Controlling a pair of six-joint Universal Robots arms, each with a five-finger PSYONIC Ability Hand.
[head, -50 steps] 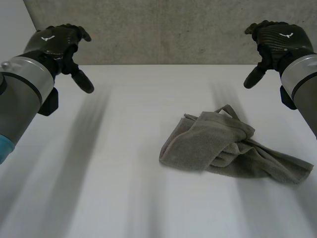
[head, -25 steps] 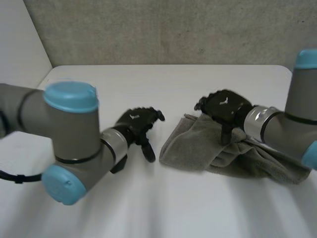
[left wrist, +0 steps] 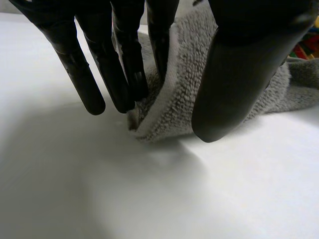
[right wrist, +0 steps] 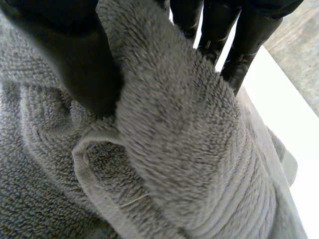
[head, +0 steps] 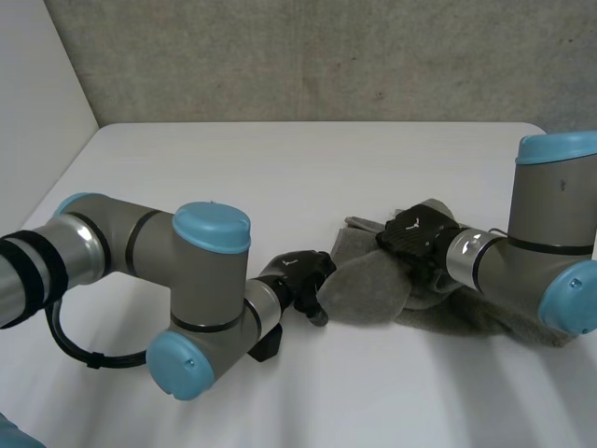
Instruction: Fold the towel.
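Grey terry cloth, a crumpled towel, lies in a loose heap on the white table, and both black hands are at it. The left hand is at the towel's left edge, low against the table top, its arm bent round in front of that side. In the left wrist view a corner of the towel sits between the hand's straight fingers and its thumb. The fingers are spread and touch the hem, while the thumb seems to stand clear of the cloth, though the angle makes that hard to judge. Still, the hand reads as closing on the corner.

The right hand is on top of the towel, toward its far middle. In the right wrist view a thick ridge of towel is raised between the thumb and the fingers, which close on it from both sides. The rest of the towel spreads rumpled below that hand.
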